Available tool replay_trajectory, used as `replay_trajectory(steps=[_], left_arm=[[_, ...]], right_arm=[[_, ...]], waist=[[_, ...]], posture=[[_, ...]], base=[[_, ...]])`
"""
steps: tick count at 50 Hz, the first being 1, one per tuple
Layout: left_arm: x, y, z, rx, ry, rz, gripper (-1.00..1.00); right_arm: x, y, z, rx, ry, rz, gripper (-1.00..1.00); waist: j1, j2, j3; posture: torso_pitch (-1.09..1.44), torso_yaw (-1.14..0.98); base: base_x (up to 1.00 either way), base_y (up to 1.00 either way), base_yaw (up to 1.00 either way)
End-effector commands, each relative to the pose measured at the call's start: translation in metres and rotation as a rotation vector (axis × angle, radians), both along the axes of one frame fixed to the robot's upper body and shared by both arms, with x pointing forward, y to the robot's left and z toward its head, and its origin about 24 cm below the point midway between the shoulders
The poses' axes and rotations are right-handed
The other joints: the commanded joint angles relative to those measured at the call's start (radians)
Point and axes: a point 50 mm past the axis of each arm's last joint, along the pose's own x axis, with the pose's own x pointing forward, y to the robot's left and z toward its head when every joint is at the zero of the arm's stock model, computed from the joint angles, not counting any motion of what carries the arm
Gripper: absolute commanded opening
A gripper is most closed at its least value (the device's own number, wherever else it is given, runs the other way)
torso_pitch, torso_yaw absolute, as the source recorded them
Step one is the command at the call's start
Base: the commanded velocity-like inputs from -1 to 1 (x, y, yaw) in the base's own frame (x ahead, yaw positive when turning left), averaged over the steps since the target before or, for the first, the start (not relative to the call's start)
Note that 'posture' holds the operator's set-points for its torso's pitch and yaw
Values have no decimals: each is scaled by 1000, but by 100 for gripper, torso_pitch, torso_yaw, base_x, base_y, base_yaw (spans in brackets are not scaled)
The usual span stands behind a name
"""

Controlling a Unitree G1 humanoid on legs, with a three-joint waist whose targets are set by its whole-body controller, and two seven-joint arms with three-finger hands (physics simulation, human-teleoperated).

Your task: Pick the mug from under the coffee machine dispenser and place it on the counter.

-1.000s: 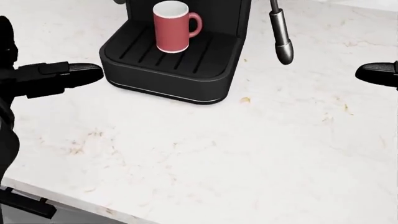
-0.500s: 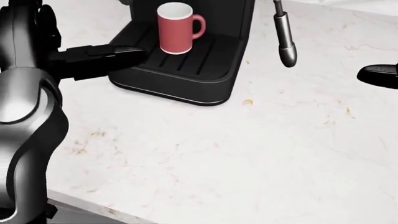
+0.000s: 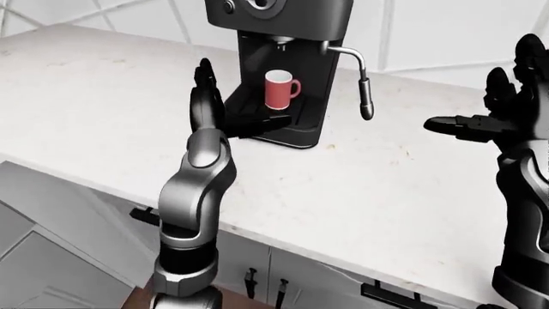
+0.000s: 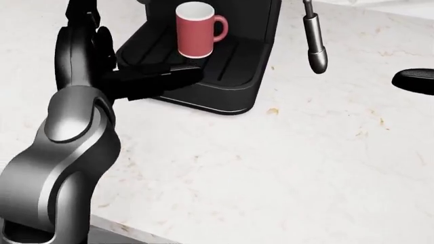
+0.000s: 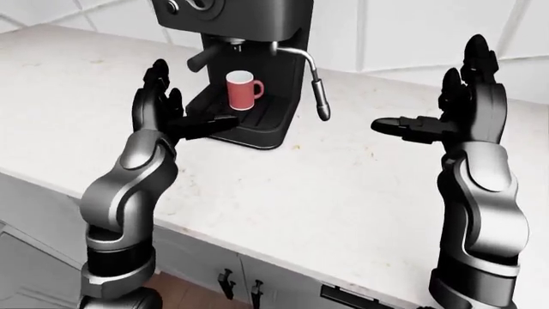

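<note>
As we read the eye views from left to right, we label the parts thus:

Left arm: we see it bent at the elbow, forearm raised upright above the white counter (image 5: pixel 360 193).
Left hand (image 5: pixel 167 116): fingers spread apart, two pointing up and one black finger (image 4: pixel 159 79) held level toward the drip tray; it grips nothing and lies just left of the coffee machine (image 3: pixel 288 64).
Mug (image 3: pixel 279 89): red, white inside, upright on the drip tray (image 4: pixel 224 76) under the dispenser, handle to the view's right; we see no finger touching it.
Steam wand (image 3: pixel 365 96): hangs down on the machine's right, clear of the mug.
Right arm: we see it raised likewise, forearm near vertical, well apart from the machine.
Right hand (image 5: pixel 455 116): open, fingers apart, one pointing level to the view's left, holding nothing.
</note>
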Motion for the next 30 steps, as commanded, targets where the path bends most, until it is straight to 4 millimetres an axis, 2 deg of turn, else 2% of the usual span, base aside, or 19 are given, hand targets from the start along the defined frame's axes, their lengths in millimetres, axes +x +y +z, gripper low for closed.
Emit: replay_trajectory(steps=[1, 30], left_arm=[[-4, -4, 20, -11, -99, -13, 100], [15, -29, 25, -27, -102, -57, 100]], right_arm=[[-6, 0, 19, -34, -87, -6, 100], [-7, -1, 17, -32, -84, -7, 100]], waist=[[0, -5, -26], [3, -15, -27]], posture=[[0, 0], [0, 0]], base=[[0, 0, 0], [0, 0, 0]])
